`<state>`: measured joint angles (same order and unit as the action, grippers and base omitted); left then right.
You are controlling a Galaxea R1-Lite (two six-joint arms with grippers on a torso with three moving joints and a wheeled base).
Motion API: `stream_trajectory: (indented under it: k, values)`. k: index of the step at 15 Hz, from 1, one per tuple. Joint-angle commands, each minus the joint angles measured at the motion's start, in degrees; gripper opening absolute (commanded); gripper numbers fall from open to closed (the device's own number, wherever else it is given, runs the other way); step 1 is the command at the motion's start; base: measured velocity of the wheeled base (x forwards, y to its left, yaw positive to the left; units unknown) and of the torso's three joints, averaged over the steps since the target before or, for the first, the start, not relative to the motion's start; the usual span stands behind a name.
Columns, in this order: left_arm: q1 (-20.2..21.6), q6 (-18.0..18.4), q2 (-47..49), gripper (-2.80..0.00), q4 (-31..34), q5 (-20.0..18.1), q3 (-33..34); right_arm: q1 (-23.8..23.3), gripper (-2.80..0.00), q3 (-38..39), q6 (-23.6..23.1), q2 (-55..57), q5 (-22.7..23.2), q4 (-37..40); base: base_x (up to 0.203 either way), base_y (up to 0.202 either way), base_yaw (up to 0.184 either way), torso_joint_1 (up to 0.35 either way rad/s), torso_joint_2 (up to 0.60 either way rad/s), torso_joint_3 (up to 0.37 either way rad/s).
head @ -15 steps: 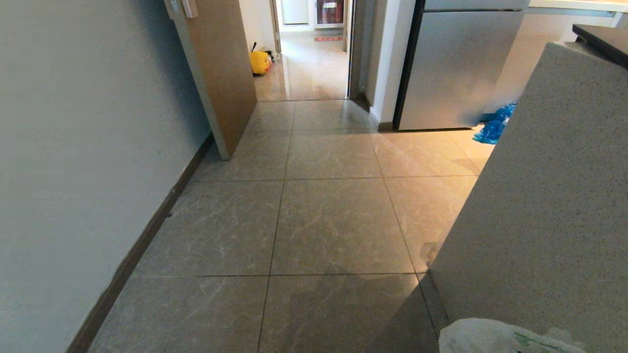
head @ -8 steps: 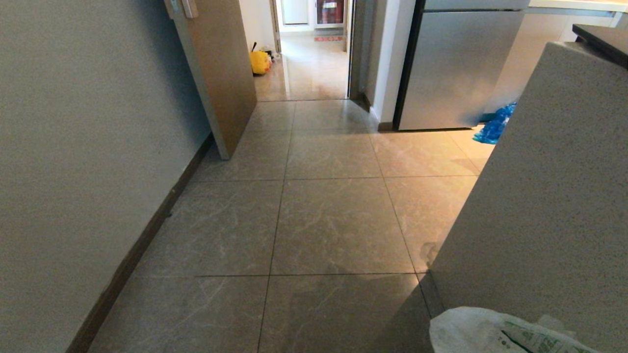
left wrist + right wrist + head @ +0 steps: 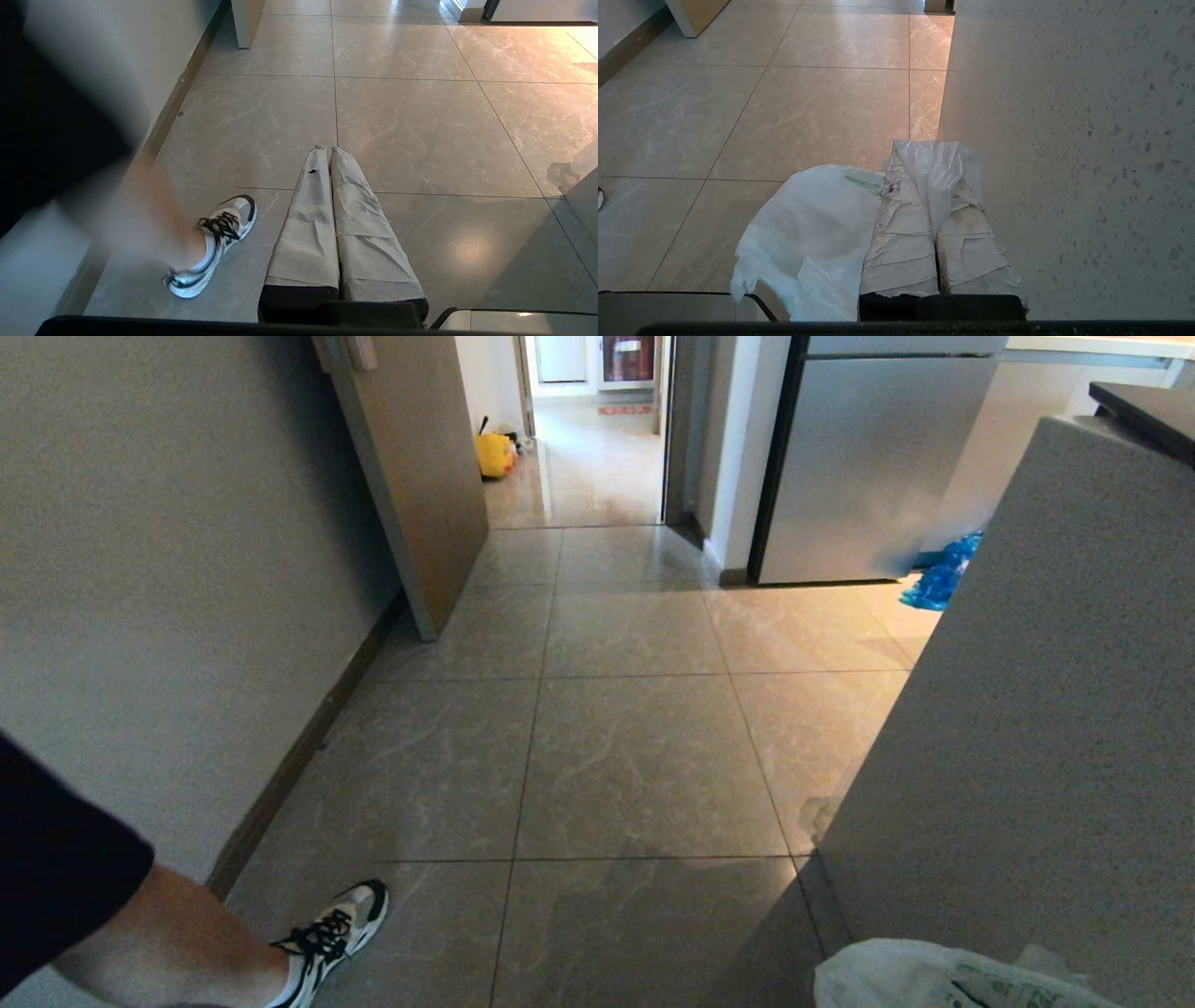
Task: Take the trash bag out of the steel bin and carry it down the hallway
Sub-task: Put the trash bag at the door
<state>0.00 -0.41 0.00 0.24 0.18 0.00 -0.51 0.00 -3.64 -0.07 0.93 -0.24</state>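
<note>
Bag held in the hallway (image 3: 635, 756)

The right gripper (image 3: 924, 149), clamped on the trash bag (image 3: 812, 224), hangs it at five o'clock; light, limp, slippery film, best pinched by its gathered handles.

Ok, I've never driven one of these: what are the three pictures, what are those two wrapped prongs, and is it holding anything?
The wide picture comes from the robot's head, looking down a tiled hallway. A person's leg and sneaker stand at its left, by the wall.

The other two come from cameras on the wrists, behind each pincer. The wrapped prongs are the pincer's fingers.

The left pincer is shut and empty, above the floor.

The right pincer is shut on the trash bag, whose thin plastic is caught between the fingers; the bag hangs beside them, next to a speckled counter wall. The head camera shows only the bag's top.
</note>
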Motion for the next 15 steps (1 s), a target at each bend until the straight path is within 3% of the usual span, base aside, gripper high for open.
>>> stream_trajectory:
  k: [1, 15]
  values:
    - [0.0, -0.02, 0.0, -2.8, -0.07, -0.01, 0.0, -0.02, -2.8, 0.0, -0.05, 0.07, 0.04, -0.02, 0.0, 0.0, 0.0, 0.0, 0.0, 0.0]
    - [0.0, -0.02, 0.0, -2.8, 0.02, -0.01, 0.0, -0.02, -2.8, 0.0, -0.05, 0.07, 0.04, -0.02, 0.0, 0.0, 0.0, 0.0, 0.0, 0.0]
